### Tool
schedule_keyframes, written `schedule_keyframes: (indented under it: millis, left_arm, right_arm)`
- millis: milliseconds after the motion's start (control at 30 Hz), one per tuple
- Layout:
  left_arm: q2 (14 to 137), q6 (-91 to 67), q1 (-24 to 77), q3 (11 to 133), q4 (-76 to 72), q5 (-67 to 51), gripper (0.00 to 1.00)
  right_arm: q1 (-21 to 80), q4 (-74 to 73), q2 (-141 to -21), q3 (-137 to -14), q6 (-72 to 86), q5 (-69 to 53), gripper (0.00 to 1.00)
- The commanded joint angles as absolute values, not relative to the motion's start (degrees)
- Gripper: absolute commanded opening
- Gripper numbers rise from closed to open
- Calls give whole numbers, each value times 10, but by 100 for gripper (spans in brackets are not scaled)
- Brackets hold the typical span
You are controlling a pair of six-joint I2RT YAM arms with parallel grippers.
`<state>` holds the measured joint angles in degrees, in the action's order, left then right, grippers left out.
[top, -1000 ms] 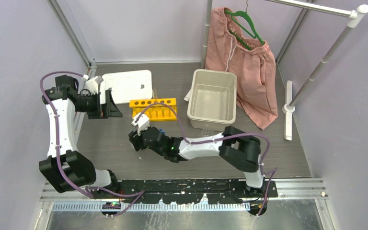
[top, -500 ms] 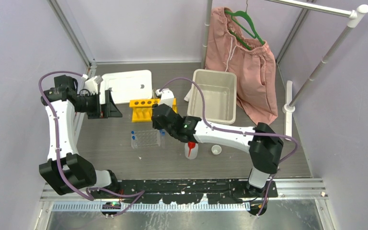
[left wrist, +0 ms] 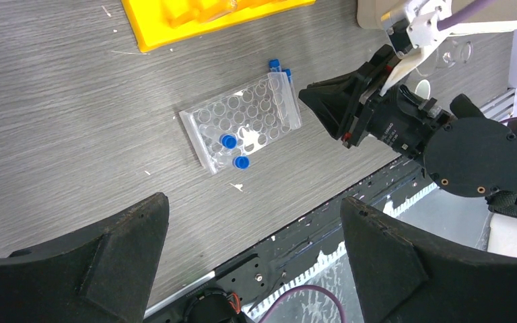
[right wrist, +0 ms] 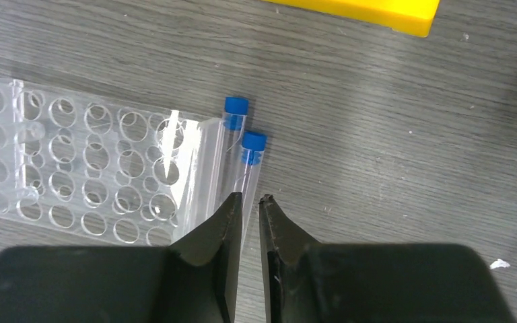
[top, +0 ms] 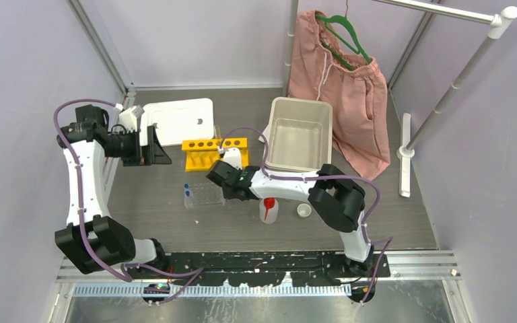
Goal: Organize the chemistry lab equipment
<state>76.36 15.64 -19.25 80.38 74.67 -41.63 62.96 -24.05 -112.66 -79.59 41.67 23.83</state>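
The clear plastic grid rack [top: 205, 194] lies flat in front of the yellow six-hole tube rack [top: 215, 153]. Two blue-capped tubes [right wrist: 234, 128] [right wrist: 250, 161] lie side by side against the grid rack's [right wrist: 87, 168] right edge. My right gripper [right wrist: 249, 197] is low over them, its jaws drawn in on the lower end of the right-hand tube. Two more blue caps [left wrist: 227, 141] sit at the grid rack's left end. The red-spouted squeeze bottle [top: 268, 210] and tiny white cup [top: 303, 210] stand to the right. My left gripper [left wrist: 254, 202] hangs wide open and empty, high at the left.
A beige bin [top: 298, 134] sits behind the right arm, with a white flat tray [top: 178, 121] at the back left. Pink shorts on a green hanger [top: 340, 101] hang from a rail stand [top: 444, 101] at the right. The black base rail [top: 256, 262] runs along the near edge.
My right arm swung from over the grid rack up towards the yellow rack, then came down at the grid rack's right edge. Its jaws narrowed onto the tube. The left arm stayed still.
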Motion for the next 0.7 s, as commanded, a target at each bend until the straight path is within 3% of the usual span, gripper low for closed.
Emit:
schedule_keyframes:
  millis: [0,667]
  left_arm:
    - [755,162,-197,828,752,-433,98]
    - [758,165,-197,814,748,-434,98]
  right_arm:
    - [619,-233,-1128,-824,437,234,22]
    - [600,-204,-1140,-819,443,204,24]
